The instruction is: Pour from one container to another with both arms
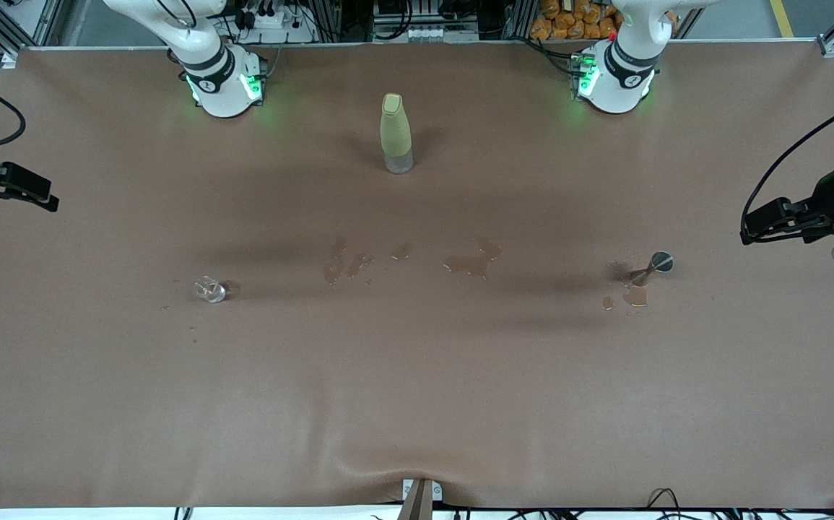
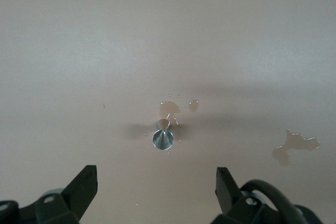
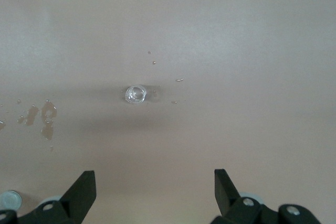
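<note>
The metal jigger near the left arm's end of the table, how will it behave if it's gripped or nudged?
The metal jigger looks rigid and smooth, so probably slippery. Its narrow waist suggests it may tip easily. The puddle beside it could let it slide.

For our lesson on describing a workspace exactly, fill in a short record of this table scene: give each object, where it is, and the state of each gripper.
surface: brown table cover
bottle: tall pale yellow-green bottle, upright, between the two arm bases
glass: small clear glass, toward the right arm's end
jigger: small metal hourglass-shaped jigger, toward the left arm's end
spills: wet patches mid-table, nearer the front camera than the bottle
left gripper: open, empty, over the jigger's end
right gripper: open, empty, over the glass's end
</note>
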